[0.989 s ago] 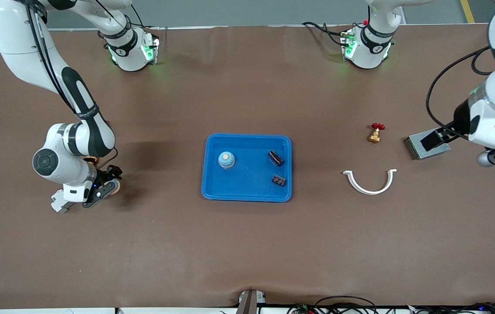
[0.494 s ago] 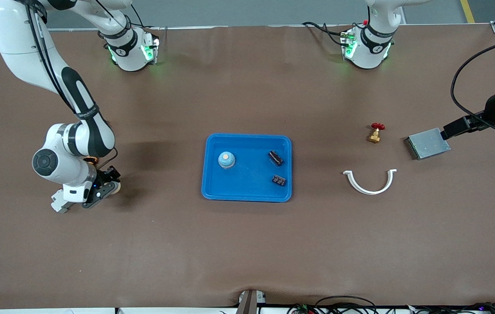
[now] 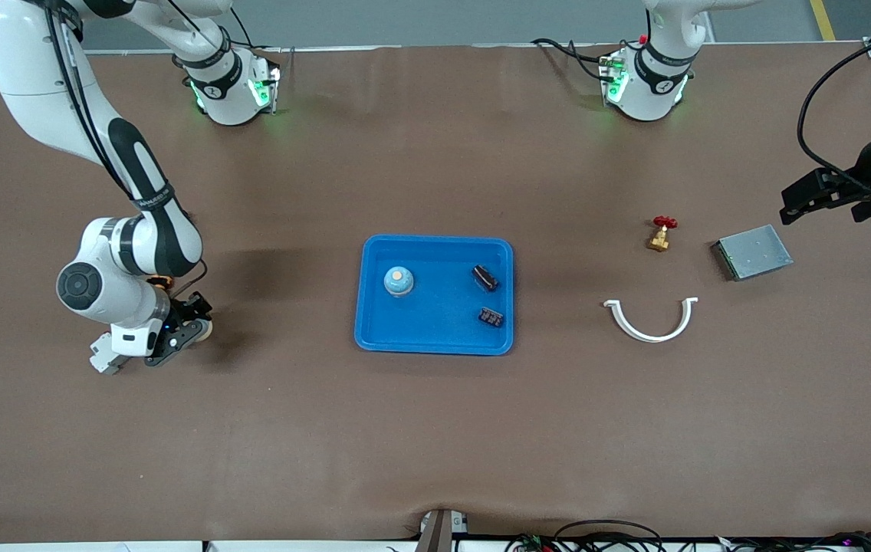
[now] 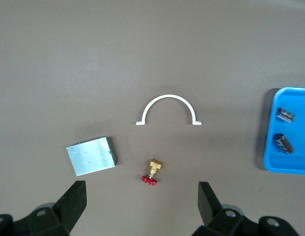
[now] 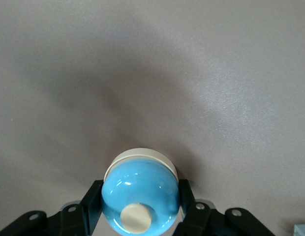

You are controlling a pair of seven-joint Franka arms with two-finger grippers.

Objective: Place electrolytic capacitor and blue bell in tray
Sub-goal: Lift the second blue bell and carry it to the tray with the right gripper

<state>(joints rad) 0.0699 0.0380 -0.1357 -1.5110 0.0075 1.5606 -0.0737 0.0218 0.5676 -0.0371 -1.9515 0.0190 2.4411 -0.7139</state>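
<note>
The bright blue tray (image 3: 439, 337) lies mid-table. In it stand a blue bell (image 3: 398, 280) with a cream button, a black cylindrical electrolytic capacitor (image 3: 484, 277) and a smaller dark part (image 3: 491, 316). My right gripper (image 3: 192, 330) is low at the right arm's end of the table, shut on a second blue bell (image 5: 140, 194) that rests on the mat. The right gripper (image 5: 138, 199) has one finger on each side of that bell's dome. My left gripper (image 3: 819, 197) hangs open and empty over the mat beside the grey box. The left wrist view shows the left gripper (image 4: 141, 202) and the tray's edge (image 4: 296, 160).
At the left arm's end lie a grey metal box (image 3: 753, 252), a brass valve with a red handle (image 3: 660, 234) and a white half-ring clamp (image 3: 651, 320). The same box (image 4: 91, 156), valve (image 4: 151, 173) and clamp (image 4: 168, 109) show under the left wrist.
The left arm has drawn back from over the grey box toward its end of the table. The right gripper's fingers have closed on the bell; that arm has stayed in place.
</note>
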